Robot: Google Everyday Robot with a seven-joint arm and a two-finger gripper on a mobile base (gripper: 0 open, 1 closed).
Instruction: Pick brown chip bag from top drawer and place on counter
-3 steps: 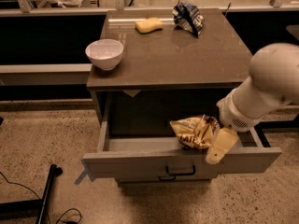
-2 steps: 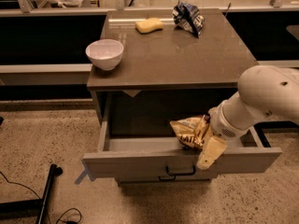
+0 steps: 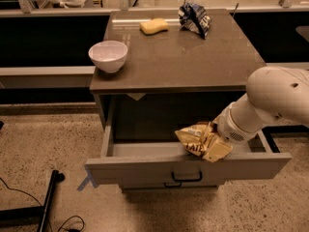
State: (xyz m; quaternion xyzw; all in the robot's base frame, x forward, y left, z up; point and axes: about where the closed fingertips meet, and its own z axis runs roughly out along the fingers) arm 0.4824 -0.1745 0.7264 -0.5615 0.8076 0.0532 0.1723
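Below the front edge of the counter (image 3: 193, 62) we record the top drawer (image 3: 145, 170), pulled open. The brown chip bag (image 3: 193, 138) stands crumpled in it, under the counter's right half. The claw (image 3: 215, 149) touches the bag's right side; we cannot tell whether it grips. On the counter: white bowl (image 3: 108, 55) front left, yellow sponge (image 3: 154, 26) rear, blue-and-white bag (image 3: 194, 18) rear right.

The tool (image 3: 212, 148) sat inside the top drawer (image 3: 145, 170) — worktop (image 3: 193, 64) edge above and behind it, open drawer room beside it.
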